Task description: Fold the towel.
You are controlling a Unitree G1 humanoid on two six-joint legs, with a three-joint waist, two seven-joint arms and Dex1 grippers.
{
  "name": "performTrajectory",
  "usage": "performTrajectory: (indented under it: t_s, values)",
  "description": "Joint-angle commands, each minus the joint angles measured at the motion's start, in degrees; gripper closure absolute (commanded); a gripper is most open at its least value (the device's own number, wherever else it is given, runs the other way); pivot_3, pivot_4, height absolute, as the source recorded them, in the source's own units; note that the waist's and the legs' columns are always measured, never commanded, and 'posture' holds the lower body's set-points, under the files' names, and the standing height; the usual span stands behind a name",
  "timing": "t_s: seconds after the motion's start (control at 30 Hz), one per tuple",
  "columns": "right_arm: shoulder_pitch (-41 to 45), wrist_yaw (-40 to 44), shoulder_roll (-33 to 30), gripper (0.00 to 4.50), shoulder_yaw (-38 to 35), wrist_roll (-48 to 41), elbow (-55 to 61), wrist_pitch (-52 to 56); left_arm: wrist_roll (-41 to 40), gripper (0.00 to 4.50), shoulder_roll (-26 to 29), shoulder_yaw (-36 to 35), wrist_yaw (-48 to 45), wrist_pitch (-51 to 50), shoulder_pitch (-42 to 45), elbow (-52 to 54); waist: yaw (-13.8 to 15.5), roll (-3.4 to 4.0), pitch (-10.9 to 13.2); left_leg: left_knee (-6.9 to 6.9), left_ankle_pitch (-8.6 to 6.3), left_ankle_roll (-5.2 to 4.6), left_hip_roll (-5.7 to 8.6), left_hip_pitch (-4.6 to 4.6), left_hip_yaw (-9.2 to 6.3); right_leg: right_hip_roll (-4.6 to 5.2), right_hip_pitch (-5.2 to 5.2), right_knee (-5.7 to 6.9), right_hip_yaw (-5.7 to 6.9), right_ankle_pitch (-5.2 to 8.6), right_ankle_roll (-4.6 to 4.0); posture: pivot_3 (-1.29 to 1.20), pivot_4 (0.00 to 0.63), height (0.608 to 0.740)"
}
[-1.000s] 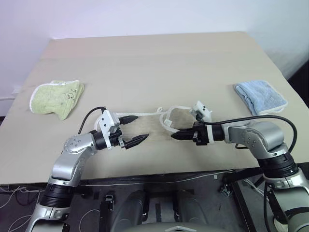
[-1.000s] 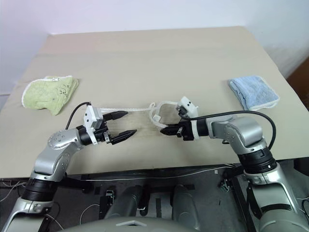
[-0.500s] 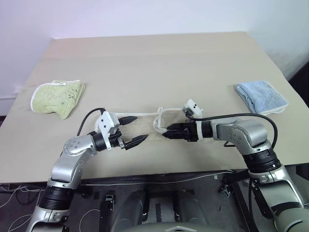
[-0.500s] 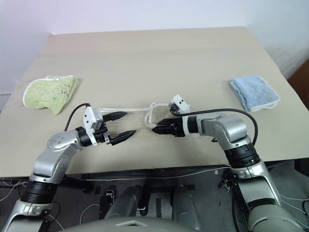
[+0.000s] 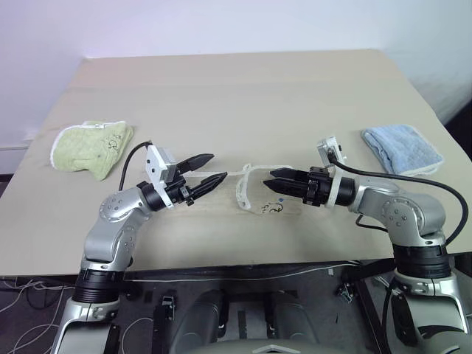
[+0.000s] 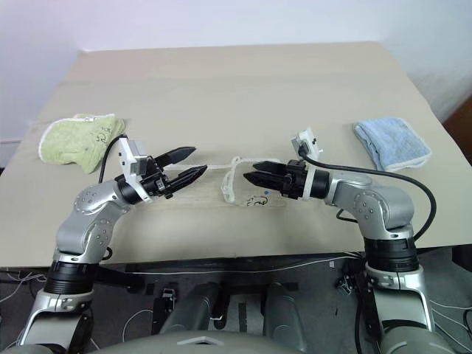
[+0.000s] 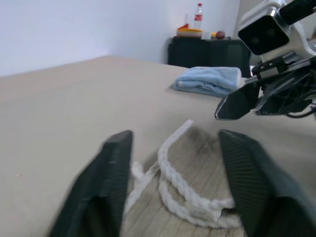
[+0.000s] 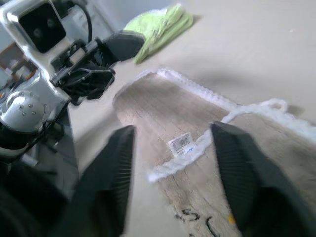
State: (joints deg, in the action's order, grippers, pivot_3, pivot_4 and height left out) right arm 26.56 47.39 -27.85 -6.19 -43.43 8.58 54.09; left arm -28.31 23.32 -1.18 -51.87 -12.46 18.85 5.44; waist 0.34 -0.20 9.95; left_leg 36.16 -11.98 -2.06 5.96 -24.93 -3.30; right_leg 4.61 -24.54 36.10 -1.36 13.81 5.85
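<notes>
The towel (image 5: 259, 198), beige terry with white corded edging and a small dark embroidered mark, is lying flat near the front edge of the table (image 5: 243, 96), between the two arms; its white cord is seen looping up at the middle, and a small white label is being shown on its edge in the right wrist view; the left gripper (image 5: 212, 169) is being held above the towel's left end, pointing toward the centre, its two black fingers (image 7: 111, 173) spread apart with nothing between them; the right gripper (image 5: 271, 184) is being held opposite it, over the towel's right part just above the embroidered mark, its fingers (image 8: 236, 163) likewise parted and gripping nothing; the cloth is being touched by neither gripper, as far as can be told; a small light-green folded towel (image 5: 90, 145) is lying well to the left on the table, and a small light-blue folded towel (image 5: 403, 148) well to the right, both apart from the beige one; a dark cabinet (image 7: 205, 52) carrying a bottle (image 7: 198, 16) is being shown in the background of the left wrist view.
</notes>
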Motion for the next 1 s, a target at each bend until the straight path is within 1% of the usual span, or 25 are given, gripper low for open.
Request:
performTrajectory:
  t_s: [0.03,0.13,0.17,0.3,0.43,0.6,0.63,0.73,0.83,1.0]
  values:
    - [0.9,-4.5,2.6,3.28,-2.0,0.7,-1.7,-2.4,-0.2,3.02,-0.3,2.1,-3.5,0.8,3.2,-1.2,0.1,0.00,0.0,0.00,0.00,0.01,0.00,0.05,0.00,0.00,0.04,0.02,0.01,0.00,0.00,0.00,0.150,0.740]
    - [0.9,-6.8,4.7,4.34,-2.4,1.6,-2.9,-5.0,0.2,4.06,-1.8,4.0,-5.2,0.9,5.8,-3.9,0.3,0.00,0.0,0.02,-0.02,0.09,0.00,0.13,-0.01,0.00,0.10,0.03,0.01,-0.01,-0.01,0.00,0.150,0.740]
    - [0.8,-7.2,5.2,4.50,-1.9,2.4,-3.2,-6.0,0.3,4.43,-2.3,4.5,-5.9,1.0,6.5,-4.8,0.3,0.00,0.0,0.01,-0.02,0.09,0.01,0.13,-0.01,0.00,0.11,0.03,0.01,-0.01,-0.01,0.00,0.150,0.740]
    - [-0.1,-7.2,5.8,4.50,2.3,7.0,-3.6,-10.1,1.7,4.47,-4.0,6.8,-7.8,1.7,8.2,-8.2,0.2,0.00,0.0,-0.01,0.03,0.01,0.05,0.13,0.00,0.01,0.09,0.01,-0.01,-0.01,-0.01,0.00,0.150,0.740]
    - [-0.3,-10.8,6.5,4.50,7.5,16.8,-8.6,-18.0,7.9,4.47,-6.5,11.0,-8.4,8.1,9.6,-14.3,0.2,0.00,0.0,-0.01,0.05,0.02,0.05,0.17,0.00,-0.02,0.11,0.03,0.00,-0.01,0.00,0.00,0.150,0.740]
    - [-0.6,-12.9,9.2,4.50,9.6,22.1,-14.0,-24.4,9.3,4.47,-8.9,13.1,-10.3,10.5,9.1,-18.3,0.1,0.01,0.0,-0.01,0.06,0.03,0.06,0.19,-0.01,-0.02,0.10,0.06,-0.02,-0.01,0.00,0.00,0.150,0.740]
    - [-0.4,-14.1,10.1,4.50,9.5,23.1,-15.7,-25.5,11.1,4.47,-8.8,13.6,-10.3,12.7,8.9,-20.7,0.1,0.01,0.0,-0.02,0.06,0.03,0.06,0.19,-0.01,-0.02,0.10,0.06,-0.02,-0.01,0.00,0.00,0.150,0.740]
    - [-0.8,-14.8,11.7,4.50,9.9,24.8,-17.4,-28.0,14.3,4.47,-7.9,14.8,-10.9,16.3,7.8,-25.1,-0.1,0.01,0.0,-0.05,0.07,0.05,0.06,0.30,-0.01,-0.04,0.17,0.07,-0.03,-0.01,0.00,0.00,0.150,0.740]
    - [-1.9,-13.1,11.6,4.50,11.7,26.5,-17.8,-29.8,16.4,4.47,-6.8,15.0,-10.6,16.7,6.9,-27.2,-0.1,0.01,0.0,-0.06,0.07,0.05,0.06,0.42,-0.01,-0.05,0.23,0.08,-0.04,-0.01,0.00,0.00,0.150,0.740]
    - [-2.4,-11.3,11.6,4.50,11.6,26.4,-17.5,-29.6,16.4,4.47,-6.7,13.8,-9.4,16.5,6.4,-27.9,-0.3,0.01,-0.1,-0.04,0.00,0.15,0.05,0.62,-0.02,-0.04,0.31,0.08,-0.04,-0.01,0.00,0.00,0.150,0.740]
